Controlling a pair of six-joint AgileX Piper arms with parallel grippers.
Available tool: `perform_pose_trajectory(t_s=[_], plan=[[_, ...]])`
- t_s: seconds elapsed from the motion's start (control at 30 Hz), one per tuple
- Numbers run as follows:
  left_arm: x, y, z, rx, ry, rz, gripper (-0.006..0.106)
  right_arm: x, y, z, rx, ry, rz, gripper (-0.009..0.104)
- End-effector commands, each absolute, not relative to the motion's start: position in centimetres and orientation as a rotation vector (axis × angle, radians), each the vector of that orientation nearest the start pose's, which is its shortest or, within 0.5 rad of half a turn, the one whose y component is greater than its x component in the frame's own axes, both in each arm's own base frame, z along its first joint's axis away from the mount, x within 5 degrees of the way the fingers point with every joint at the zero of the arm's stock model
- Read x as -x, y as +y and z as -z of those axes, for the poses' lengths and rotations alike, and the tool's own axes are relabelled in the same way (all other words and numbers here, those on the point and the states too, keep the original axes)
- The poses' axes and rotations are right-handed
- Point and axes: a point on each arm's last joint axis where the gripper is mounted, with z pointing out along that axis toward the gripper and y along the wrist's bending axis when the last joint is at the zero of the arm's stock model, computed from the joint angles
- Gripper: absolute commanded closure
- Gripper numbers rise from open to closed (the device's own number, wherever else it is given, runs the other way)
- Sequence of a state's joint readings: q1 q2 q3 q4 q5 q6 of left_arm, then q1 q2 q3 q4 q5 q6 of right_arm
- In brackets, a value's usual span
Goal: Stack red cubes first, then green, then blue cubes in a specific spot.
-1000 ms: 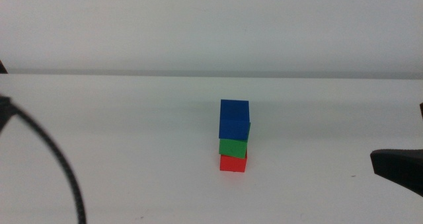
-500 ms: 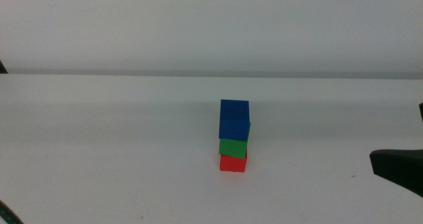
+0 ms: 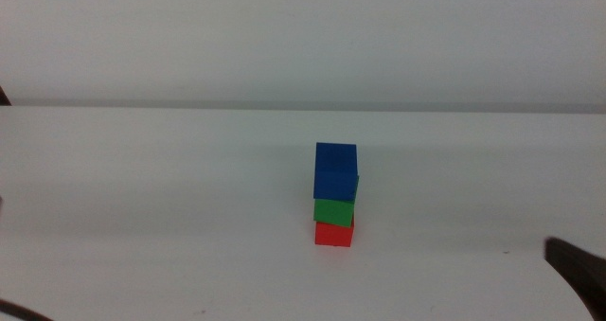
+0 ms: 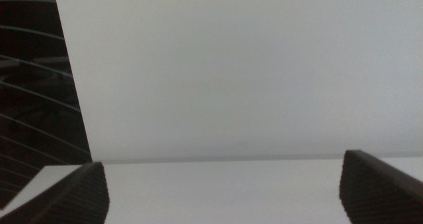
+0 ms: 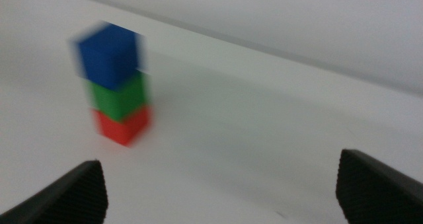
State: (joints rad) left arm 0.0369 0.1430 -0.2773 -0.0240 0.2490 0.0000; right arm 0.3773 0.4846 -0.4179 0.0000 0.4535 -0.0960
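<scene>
Blue cube (image 3: 336, 171) atop green (image 3: 334, 212) atop red (image 3: 333, 235) — unlabelled, both end effectors wide open, empty, well apart.

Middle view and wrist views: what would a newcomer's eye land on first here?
A three-cube tower mid-table: blue cube on green cube on red cube, nothing touching it. The blue one sits slightly askew. The right hand, open, faces the tower from a distance and shows at the middle view's lower right corner; the left hand, also open, sees mostly white backdrop.
</scene>
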Motion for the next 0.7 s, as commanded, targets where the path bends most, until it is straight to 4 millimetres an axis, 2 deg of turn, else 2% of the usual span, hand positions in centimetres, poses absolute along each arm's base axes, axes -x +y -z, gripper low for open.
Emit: perform_pose_trajectory(t_s=[0.0,0.07,0.13,0.3,0.4,0.67], plan=[[-5.9,0.2,-25.1,0.054,1.568,0.001,0.007,-8.7,2.3,-25.4,0.366,1.937,-0.098,0.003],[-6.0,0.2,-22.7,0.056,1.611,0.001,0.007,-7.9,1.3,-23.5,0.266,1.924,-0.031,0.003],[-5.9,0.2,-21.2,0.057,1.633,0.001,0.007,-7.2,0.6,-22.0,0.186,1.878,0.027,0.003],[-5.4,0.2,-18.4,0.056,1.679,0.002,0.007,-5.4,-0.3,-18.8,0.054,1.786,0.126,0.003],[-5.4,0.1,-18.4,0.056,1.692,0.002,0.007,-5.5,-0.5,-17.9,0.031,1.749,0.147,0.003],[-5.5,0.2,-19.0,0.055,1.626,0.000,0.007,-5.4,-0.5,-18.2,0.048,1.708,0.173,0.003]])
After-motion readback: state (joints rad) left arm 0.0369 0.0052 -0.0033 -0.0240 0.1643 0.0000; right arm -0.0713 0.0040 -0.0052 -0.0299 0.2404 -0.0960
